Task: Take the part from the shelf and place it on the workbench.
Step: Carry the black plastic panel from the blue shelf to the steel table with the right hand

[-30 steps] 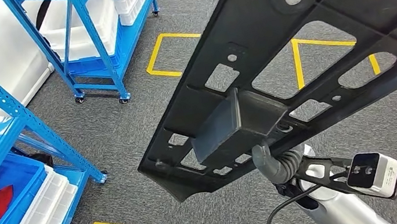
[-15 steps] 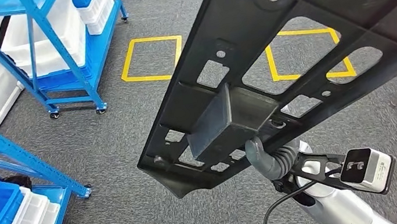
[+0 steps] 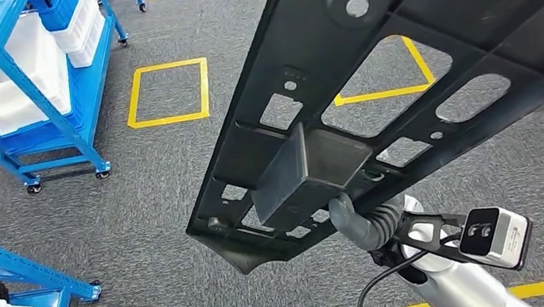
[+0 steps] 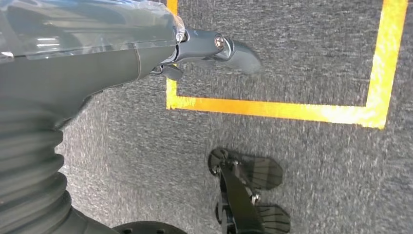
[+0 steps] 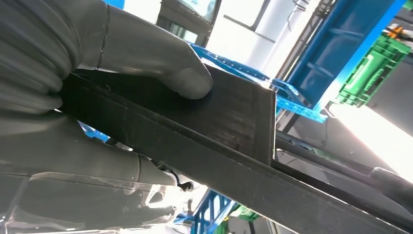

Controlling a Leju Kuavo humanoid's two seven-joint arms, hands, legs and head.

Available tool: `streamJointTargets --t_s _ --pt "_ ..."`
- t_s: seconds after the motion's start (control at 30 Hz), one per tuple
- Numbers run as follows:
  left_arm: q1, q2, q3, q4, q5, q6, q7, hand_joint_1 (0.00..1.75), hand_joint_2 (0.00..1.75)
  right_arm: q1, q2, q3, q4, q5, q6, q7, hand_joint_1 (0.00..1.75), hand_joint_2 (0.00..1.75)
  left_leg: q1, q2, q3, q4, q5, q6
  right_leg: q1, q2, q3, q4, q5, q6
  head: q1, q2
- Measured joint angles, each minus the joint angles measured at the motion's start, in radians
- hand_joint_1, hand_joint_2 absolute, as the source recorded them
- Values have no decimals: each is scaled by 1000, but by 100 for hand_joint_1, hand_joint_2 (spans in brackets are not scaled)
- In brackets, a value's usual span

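While my right robot hand (image 3: 367, 224) grips the part (image 3: 403, 79) by its boxy lug, high over the floor (image 3: 148, 211), I should keep it level and swing wide of the shelf (image 3: 19, 92). My left robot hand (image 4: 204, 48) hangs holding nothing, fingers loosely apart.

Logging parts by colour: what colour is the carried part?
Black, clearest in the head view: the part, held by the right robot hand.

long black plastic part (image 3: 401, 63), flat panel with cut-out openings, round boss and boxy block underneath; held aloft, tilted, above grey floor; right hand (image 3: 367, 224) grips near block.
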Motion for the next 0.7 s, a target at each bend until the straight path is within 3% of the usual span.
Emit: streamJointTargets --t_s 0.07,0.13,0.17,0.2,0.23,0.27,0.33,0.4,0.43,0.5,0.57,0.63,0.7 --pt "-2 0 0 0 0 0 -1 0 175 4 1 0 -3 9 0 0 175 175 3 22 4 -16 11 14 4 -33 -20 38 -29 8 0 0" --pt "1 0 0 0 0 -1 -3 0 175 8 1 1 -4 13 0 0 175 175 1 45 4 -22 16 21 4 -84 -73 154 -95 13 0 0" --pt "3 1 0 0 -1 -1 -3 0 175 11 2 1 -4 14 0 0 175 175 -1 57 3 -22 16 22 2 -96 -103 220 -123 16 0 0" --pt "4 1 0 0 -1 -1 -3 0 175 15 2 1 -4 14 0 0 175 175 -3 68 2 -21 15 23 -1 -102 -123 264 -136 18 0 0" --pt "4 1 0 0 -1 -1 -3 0 175 18 2 1 -4 14 0 0 175 175 -3 80 1 -19 14 22 -4 -107 -124 271 -130 21 0 0" --pt "4 1 0 0 -1 -1 -3 0 175 19 2 1 -4 14 0 0 175 175 -3 90 1 -17 12 21 -6 -112 -104 237 -106 22 0 0" --pt "2 1 0 0 -1 -2 -3 0 175 19 2 2 -4 14 0 0 175 175 -4 107 1 -9 6 14 -5 -145 -27 100 -51 21 0 0" --pt "2 1 0 0 -1 -2 -3 0 175 19 3 2 -5 15 0 0 175 175 -8 120 1 -1 -2 4 2 -169 20 11 -29 13 0 0" --pt "2 1 0 0 -1 -2 -3 0 175 19 4 3 -5 15 0 0 175 175 -10 126 1 0 -4 -1 6 -170 22 2 -31 7 0 0" --pt "0 1 0 0 -1 -2 -4 0 175 19 4 4 -5 17 0 0 175 175 -8 136 3 1 -8 -13 6 -150 20 -1 -26 -4 0 0" --pt "-1 1 0 0 -3 -3 -6 0 175 18 6 4 -6 20 0 0 175 175 -3 110 -9 35 -36 -23 2 -133 21 -7 -21 -16 0 0" --pt "2 0 0 0 -5 -6 -8 0 175 19 8 4 -7 24 0 0 175 175 1 71 -57 148 -100 -30 1 -116 21 -10 -17 -23 0 0" --pt "6 0 0 0 -6 -7 -9 0 175 23 10 4 -7 26 -1 0 175 175 2 58 -118 277 -149 -33 4 -94 20 -9 -16 -26 0 0"
